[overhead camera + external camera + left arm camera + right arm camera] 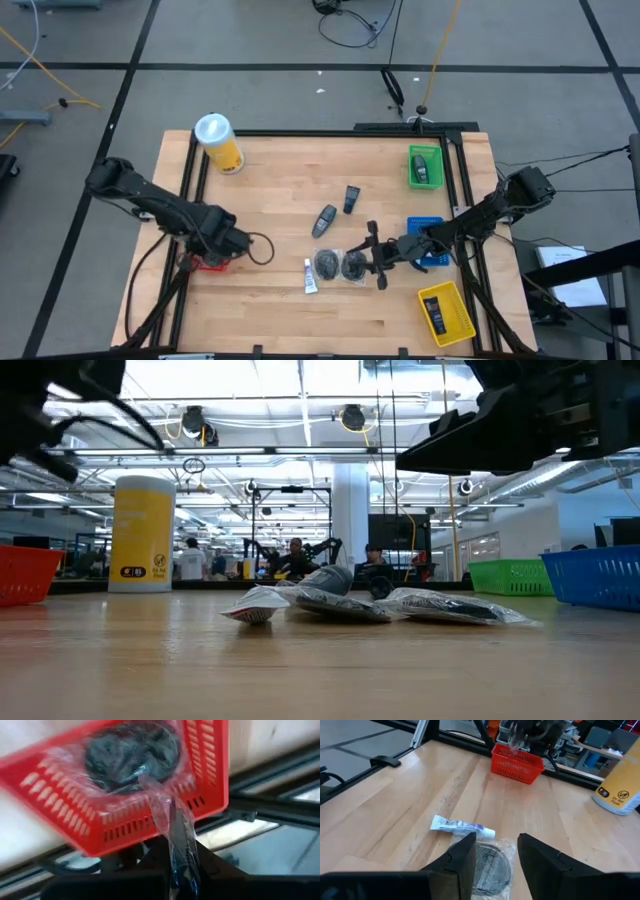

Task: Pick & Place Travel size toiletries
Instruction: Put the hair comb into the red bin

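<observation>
At the table's 8 o'clock, the left gripper [228, 243] hangs over the red plastic bin [150, 815], its fingers pinched on the clear wrap of a round dark grey packet [131, 751] lying inside. Near the centre lie a thin white-blue tube [462, 826], two more grey packets [341, 263] and two small dark bottles [337, 210]. At 4 o'clock, the right gripper [494, 851] hovers spread apart above one packet.

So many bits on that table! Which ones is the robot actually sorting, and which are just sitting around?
Being sorted:
- round packets, one more held over the red bin by the left pincer
- white-blue tube
- small dark bottles
- right pincer, open above a packet

Just sitting there:
- yellow canister
- red bin, green bin, blue bin, yellow bin
</observation>
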`<state>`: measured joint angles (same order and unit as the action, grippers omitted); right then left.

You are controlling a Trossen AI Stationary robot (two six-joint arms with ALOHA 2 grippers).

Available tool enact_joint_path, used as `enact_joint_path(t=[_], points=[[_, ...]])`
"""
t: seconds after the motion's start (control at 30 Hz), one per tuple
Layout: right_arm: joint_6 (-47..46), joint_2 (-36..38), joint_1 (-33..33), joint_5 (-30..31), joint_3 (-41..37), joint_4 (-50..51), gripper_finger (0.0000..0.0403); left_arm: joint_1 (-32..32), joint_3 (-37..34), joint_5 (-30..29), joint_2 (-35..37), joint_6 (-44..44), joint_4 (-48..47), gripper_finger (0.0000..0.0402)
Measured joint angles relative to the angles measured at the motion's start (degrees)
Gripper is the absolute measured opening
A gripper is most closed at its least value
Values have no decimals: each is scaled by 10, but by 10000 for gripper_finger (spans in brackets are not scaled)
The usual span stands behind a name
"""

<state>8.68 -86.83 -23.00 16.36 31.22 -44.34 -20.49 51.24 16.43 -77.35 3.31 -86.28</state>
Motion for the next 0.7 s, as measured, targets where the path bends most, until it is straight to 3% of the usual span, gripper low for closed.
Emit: enact_joint_path(t=[0.37, 0.5, 0.7], points=[[1, 0, 0, 1, 0, -4, 134, 2, -12, 9, -65, 34, 96, 90], [1, 0, 0, 1, 0, -4, 134, 7, -12, -29, -92, 35, 98, 117], [1, 0, 0, 1, 0, -4, 134, 49, 7, -58, -98, -15, 70, 191]])
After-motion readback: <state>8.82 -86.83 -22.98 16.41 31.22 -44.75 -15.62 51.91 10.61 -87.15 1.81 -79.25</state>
